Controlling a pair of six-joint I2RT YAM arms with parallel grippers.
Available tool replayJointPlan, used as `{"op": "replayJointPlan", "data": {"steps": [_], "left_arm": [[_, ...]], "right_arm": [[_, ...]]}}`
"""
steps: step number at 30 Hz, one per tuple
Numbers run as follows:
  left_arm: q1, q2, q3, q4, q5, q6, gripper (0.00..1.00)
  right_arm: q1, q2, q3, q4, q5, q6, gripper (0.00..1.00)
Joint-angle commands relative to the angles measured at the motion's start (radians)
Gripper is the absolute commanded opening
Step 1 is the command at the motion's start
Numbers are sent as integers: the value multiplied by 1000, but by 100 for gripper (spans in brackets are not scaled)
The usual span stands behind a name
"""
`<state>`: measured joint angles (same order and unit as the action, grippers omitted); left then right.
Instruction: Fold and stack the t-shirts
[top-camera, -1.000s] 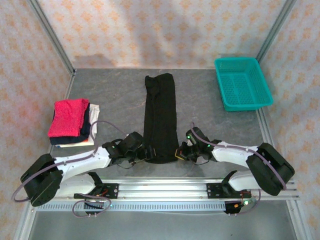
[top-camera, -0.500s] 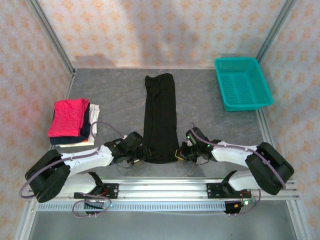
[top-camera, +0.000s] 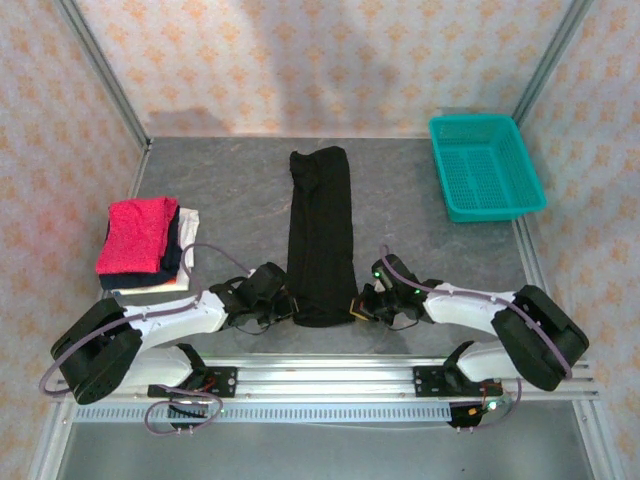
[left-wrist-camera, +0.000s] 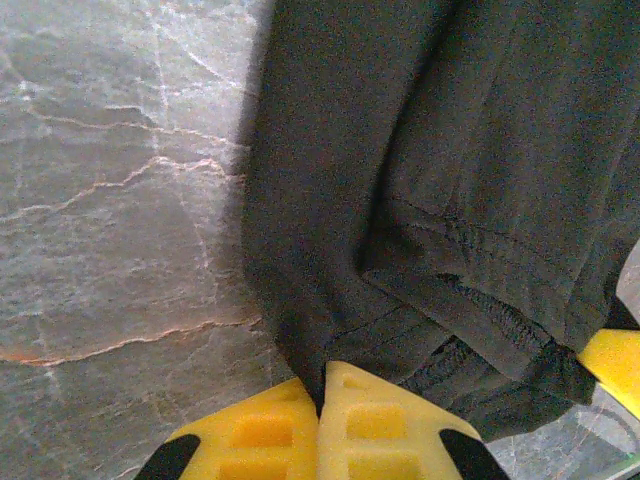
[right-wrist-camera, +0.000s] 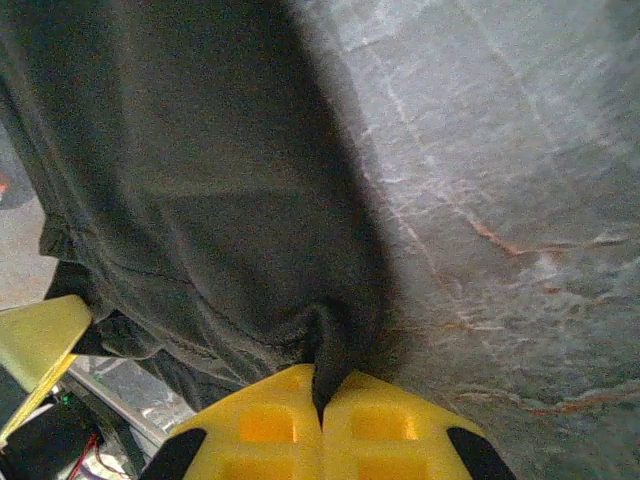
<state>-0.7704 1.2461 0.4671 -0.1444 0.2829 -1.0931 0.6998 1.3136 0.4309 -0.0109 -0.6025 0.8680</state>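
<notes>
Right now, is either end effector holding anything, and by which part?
Both grip the black t-shirt at its near end: the left end effector pinches the left corner, the right end effector the right corner.

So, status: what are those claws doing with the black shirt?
Left gripper shut on black t-shirt, near-left corner. Right gripper shut on near-right corner. Folded stack, teal basket aside.

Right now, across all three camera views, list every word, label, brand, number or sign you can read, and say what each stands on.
None: no readable text in any view.
The black t-shirt, the crimson-pink t-shirt and the teal basket show no lettering.
The wall pattern is ornament, not writing.
</notes>
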Motion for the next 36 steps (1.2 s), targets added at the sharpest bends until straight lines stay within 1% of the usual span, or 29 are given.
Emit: {"op": "replayJointPlan", "data": {"steps": [1, 4, 8, 12, 15, 18, 20, 22, 25, 32, 36], "left_arm": [[0, -23, -20, -33, -27, 4, 0], [-2, -44, -24, -59, -22, 0, 0], [-18, -66, 2, -182, -40, 4, 0], [-43, -76, 5, -231, -23, -14, 0], [-52, -109, 11, -276, -6, -30, 0], [-54, -172, 30, -329, -17, -36, 0], [-43, -201, 57, -343, -34, -24, 0], [-19, -194, 98, -360, -30, -2, 0], [14, -159, 171, -392, -36, 44, 0], [96, -86, 283, -402, -36, 116, 0], [167, -20, 353, -397, -37, 177, 0]], "right_arm": [[4, -38, 4, -27, 13, 4, 0], [15, -68, 8, -57, 26, 6, 0], [57, -101, -6, -70, 59, 37, 0], [122, -125, -47, -39, 101, 111, 0], [183, -182, -66, -40, 132, 169, 0], [202, -225, -35, -96, 153, 170, 0], [202, -243, 17, -145, 197, 134, 0], [195, -231, 77, -196, 228, 88, 0], [165, -188, 158, -242, 230, 33, 0], [69, -101, 283, -244, 209, -64, 0], [-10, -25, 363, -241, 178, -139, 0]]}}
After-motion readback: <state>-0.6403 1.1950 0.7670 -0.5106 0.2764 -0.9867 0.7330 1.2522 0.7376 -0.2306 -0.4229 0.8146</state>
